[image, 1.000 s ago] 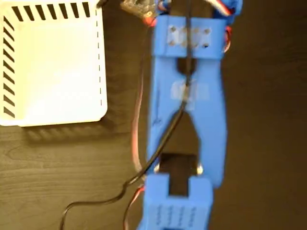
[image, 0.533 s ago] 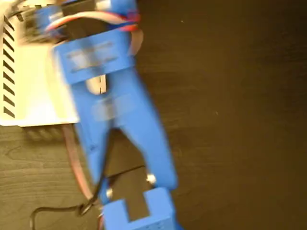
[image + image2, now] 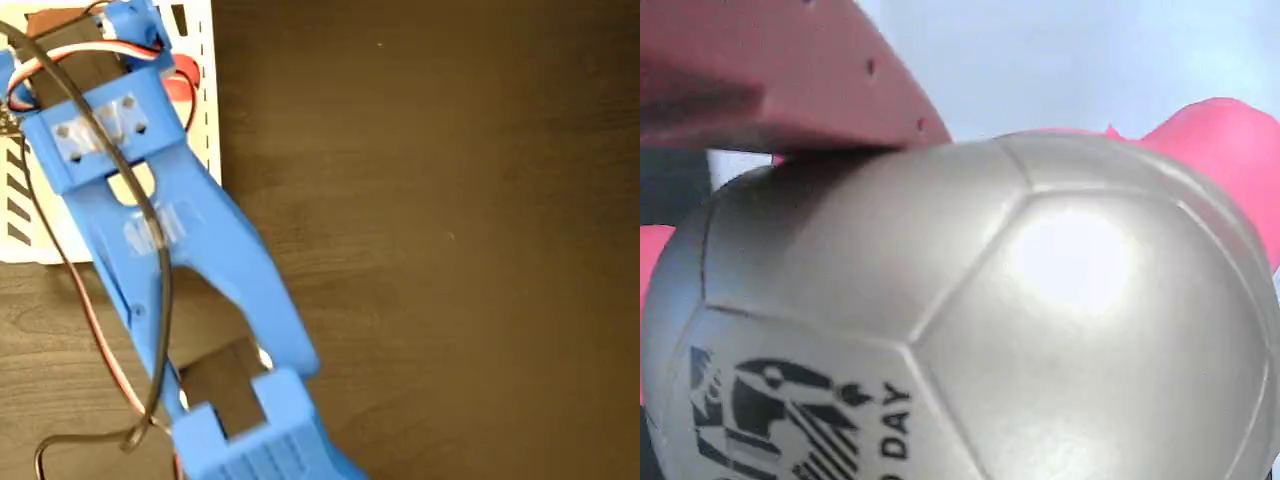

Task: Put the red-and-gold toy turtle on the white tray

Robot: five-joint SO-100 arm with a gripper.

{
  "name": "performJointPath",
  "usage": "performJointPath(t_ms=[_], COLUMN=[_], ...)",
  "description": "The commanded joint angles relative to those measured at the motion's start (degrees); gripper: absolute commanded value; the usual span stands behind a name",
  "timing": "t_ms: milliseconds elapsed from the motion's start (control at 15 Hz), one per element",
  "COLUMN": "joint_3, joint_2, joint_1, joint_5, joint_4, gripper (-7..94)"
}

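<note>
The red-and-gold toy turtle (image 3: 970,320) fills the wrist view: a shiny gold shell with a black printed mark at lower left and pink body parts showing at both sides. One reddish finger (image 3: 780,85) presses on the shell's upper left; the other finger is hidden. In the fixed view the blue arm reaches to the top left, where my gripper (image 3: 140,60) is over the white tray (image 3: 205,110), and a bit of the red turtle (image 3: 180,88) peeks out beside it. Whether the turtle touches the tray cannot be told.
The dark wooden table (image 3: 450,250) spreads to the right of the arm. A black cable (image 3: 100,440) and red wires trail from the arm at lower left. The arm's blue base (image 3: 250,440) sits at the bottom edge.
The arm has swung left from the middle of the table, carrying the turtle, and its gripper end now lies over the tray.
</note>
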Motion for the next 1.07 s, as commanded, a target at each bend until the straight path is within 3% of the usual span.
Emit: performJointPath(t_ms=[0,800,867,1000], joint_3=[-0.79,-0.97,-0.97,-0.79], joint_2=[0.97,-2.72,-2.72,-2.72], joint_1=[-0.97,-1.14,-1.14,-1.14], joint_5=[1.23,1.49,1.49,1.76], joint_4=[-1.05,0.7,0.79,1.14], gripper=[0,0,3,42])
